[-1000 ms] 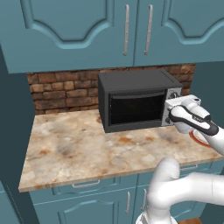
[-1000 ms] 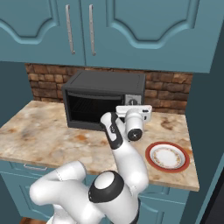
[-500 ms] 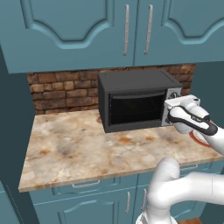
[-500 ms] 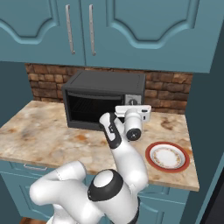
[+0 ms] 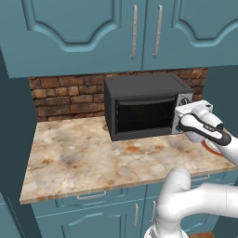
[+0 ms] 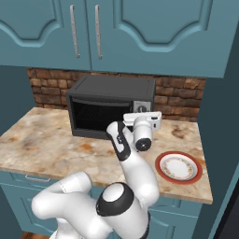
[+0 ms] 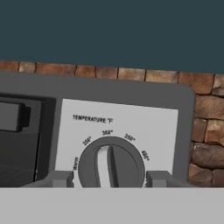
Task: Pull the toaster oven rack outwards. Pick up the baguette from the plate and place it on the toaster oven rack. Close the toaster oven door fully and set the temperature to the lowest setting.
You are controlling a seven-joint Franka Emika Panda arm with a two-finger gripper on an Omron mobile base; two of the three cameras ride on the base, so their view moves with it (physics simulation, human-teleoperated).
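No visible change from the earlier frames: arm and scene hold position. Gripper (image 7: 107,178) sits at the toaster oven (image 5: 145,106) control panel, fingertips (image 7: 61,178) astride the temperature knob (image 7: 110,162) with jaws parted; contact unclear. Oven door (image 6: 100,116) closed. One oven, one plate (image 6: 179,167) on the counter (image 5: 88,155) right of the oven. Two cabinet handles (image 5: 134,31) overhead.

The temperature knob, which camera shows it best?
The hand view: the knob sits close up between the open fingertips, with its temperature marks around it. The left base view shows the panel partly behind the gripper; the right base view shows a strip of panel above the hand.
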